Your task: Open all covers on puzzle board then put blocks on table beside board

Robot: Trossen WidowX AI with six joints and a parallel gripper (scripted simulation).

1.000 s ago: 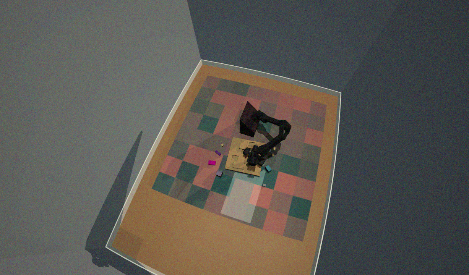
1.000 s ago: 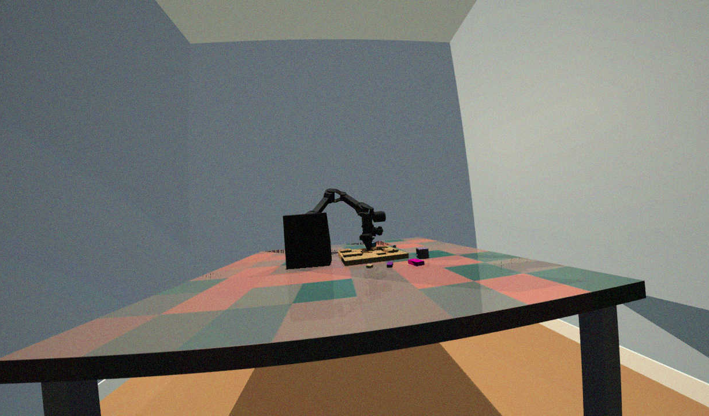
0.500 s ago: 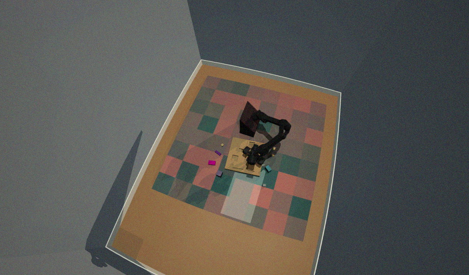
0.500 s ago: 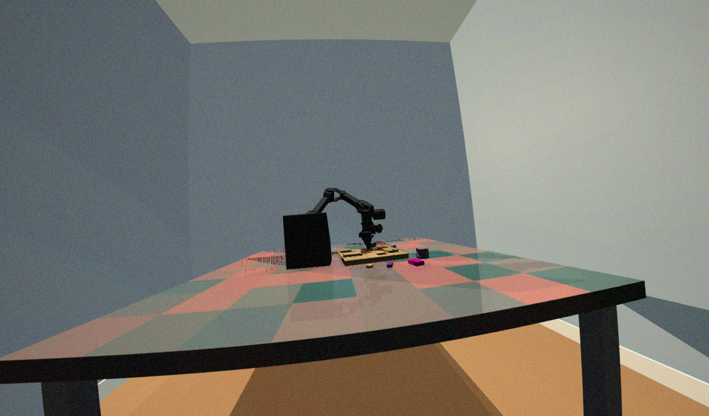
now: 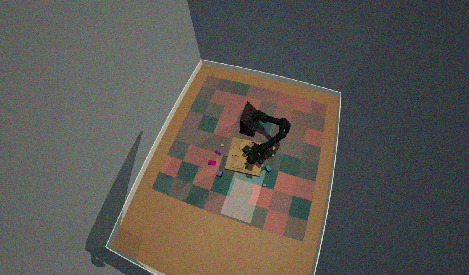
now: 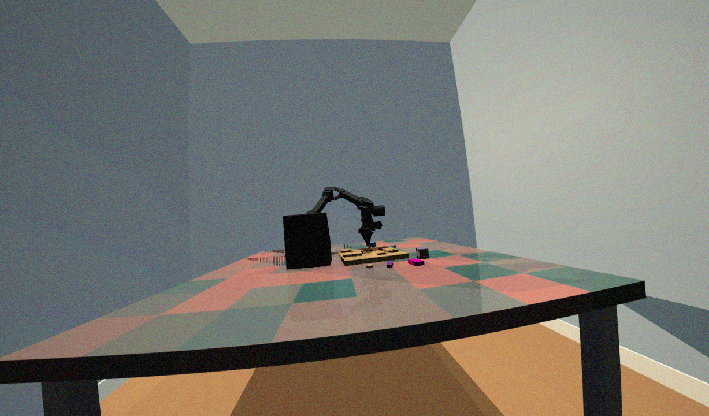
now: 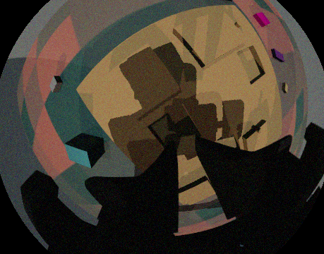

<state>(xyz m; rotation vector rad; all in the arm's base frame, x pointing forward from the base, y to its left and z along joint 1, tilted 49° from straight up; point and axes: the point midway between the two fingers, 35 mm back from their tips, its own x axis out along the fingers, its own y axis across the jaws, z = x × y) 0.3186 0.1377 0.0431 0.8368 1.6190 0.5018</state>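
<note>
Over the tan wooden puzzle board (image 5: pixel 231 164) (image 6: pixel 374 260) (image 7: pixel 222 85), I've got the black pincer (image 5: pixel 254 155) (image 6: pixel 368 243) (image 7: pixel 184 143) pointing down, clamped on a small brown-looking piece (image 7: pixel 187 145). It's in shadow; can't tell block from cover. Fingers close together at the tips, low over the board; contact with it unclear.

Board lies flat on the pink, green and grey checkered worktop (image 5: pixel 290 188) (image 6: pixel 315 320) (image 7: pixel 52 141), near the black box (image 5: pixel 248 124) (image 6: pixel 307 241) by the arm's base. Square and slot-like recesses show on its face. The arm hides part of it from the top; cover positions not all readable.

Off the board, one side: flat magenta block (image 5: pixel 211 162) (image 6: pixel 415 262) (image 7: pixel 262 19), slim purple block (image 5: pixel 218 152) (image 6: pixel 389 264) (image 7: pixel 277 55), tiny yellow block (image 5: pixel 222 144) (image 6: pixel 368 266) (image 7: pixel 284 87), grey-violet cube (image 5: pixel 219 173) (image 6: pixel 422 252). All apart from each other.

Opposite side: teal block (image 5: pixel 268 168) (image 7: pixel 78 156) near the board edge, small grey block (image 5: pixel 263 185) (image 7: pixel 56 84) farther out. Both resting on the worktop.
</note>
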